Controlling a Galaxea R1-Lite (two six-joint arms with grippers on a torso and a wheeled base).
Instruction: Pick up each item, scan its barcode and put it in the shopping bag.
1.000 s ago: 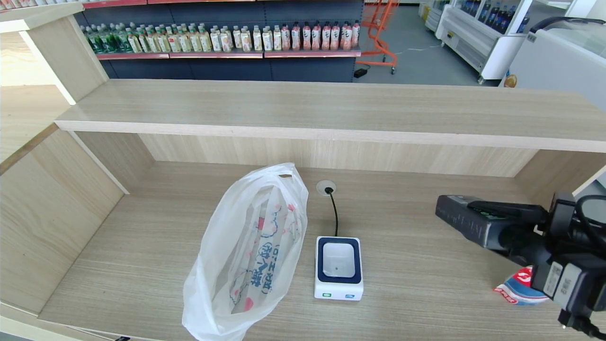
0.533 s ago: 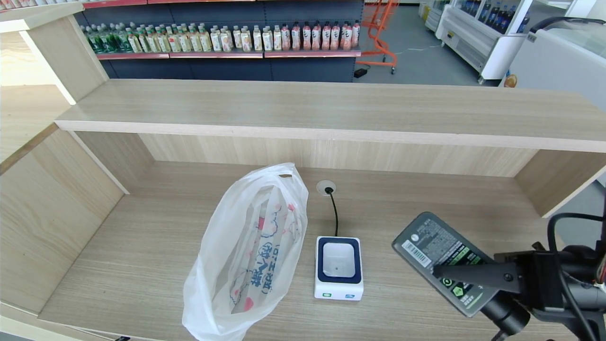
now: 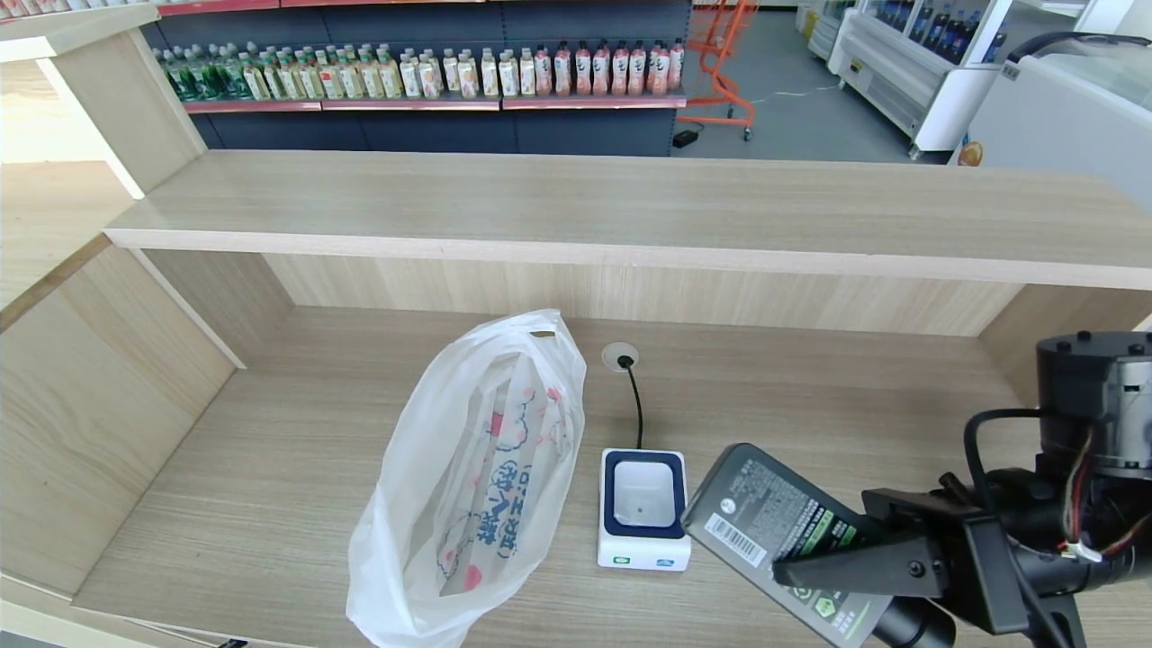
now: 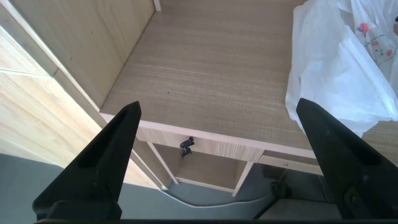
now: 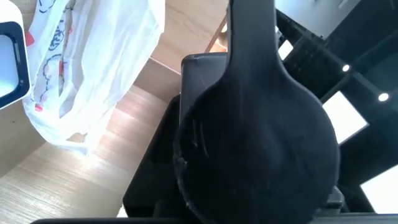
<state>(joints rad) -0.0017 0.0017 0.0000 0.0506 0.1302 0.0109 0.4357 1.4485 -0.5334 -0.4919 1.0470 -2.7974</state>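
My right gripper [image 3: 796,571] is shut on a flat dark grey pack [image 3: 774,531], held tilted well above the counter. The pack's white barcode label [image 3: 735,539] faces up. Its near corner overlaps the right edge of the white scanner [image 3: 643,508], whose dark-framed window faces up. A white plastic shopping bag [image 3: 477,477] with print on it lies left of the scanner. In the right wrist view the dark pack [image 5: 261,143] fills the front, with the bag [image 5: 93,68] and scanner [image 5: 9,56] beyond. My left gripper [image 4: 217,137] is open over the counter's front edge, beside the bag [image 4: 336,68].
The scanner's black cable [image 3: 635,400] runs back to a round hole in the counter [image 3: 270,504]. Wooden side walls [image 3: 99,396] and a raised top shelf [image 3: 630,207] enclose the counter. Bare counter lies between the bag and the left wall.
My right gripper has turned the pack so its barcode side shows, and carried it left toward the scanner. A red, white and blue item at the right is now hidden behind the arm.
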